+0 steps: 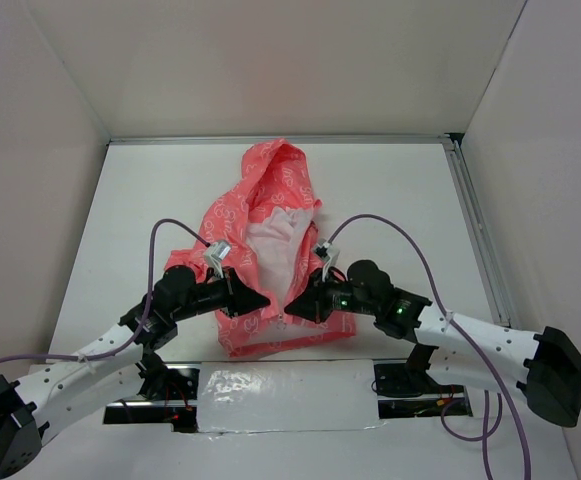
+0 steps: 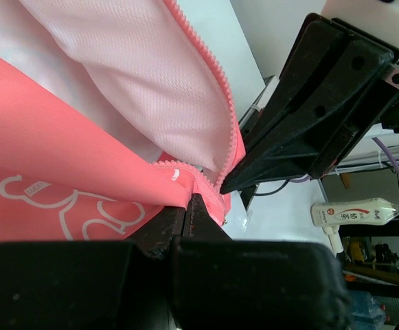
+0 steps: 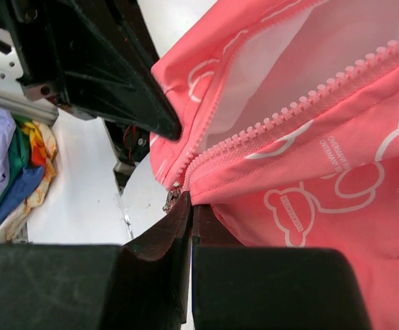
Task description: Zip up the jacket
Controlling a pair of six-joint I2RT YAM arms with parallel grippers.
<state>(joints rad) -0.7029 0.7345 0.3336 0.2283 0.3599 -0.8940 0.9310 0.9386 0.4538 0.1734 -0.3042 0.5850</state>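
— Two things I want to know: who holds what, and where?
— The left gripper [image 2: 192, 206] has its fingers pressed tight together, and a bit of the pink edge of the jacket [image 2: 82, 165] is pinched between them. The right gripper [image 3: 187, 205] is squeezed tight too. It is on the jacket's bottom edge, just under where the two rows of zipper teeth [image 3: 309, 96] meet.
— Can you see the zipper pull?
— Not for sure. A tiny grey bit sits at the tip of the right fingers, but it is too small and too hidden to name.
— So where is the jacket?
— It lies on the white table [image 1: 140, 200], with the hood [image 1: 275, 175] at the far end and the bottom edge near the arms. From above, the two grippers almost touch over the lower front, and they hide the spot where they hold it. Higher up the front is open, so the whitish lining [image 1: 270, 245] shows.
— What about the sleeves?
— I can't make them out well. The arms cover most of the sides.
— Anything else around?
— In the left wrist view, a white bottle [image 2: 357, 212] shows past the table edge. Its label is too small to read. In the right wrist view, a heap of coloured cloths [image 3: 10, 172] is cut off by the left edge of the picture.
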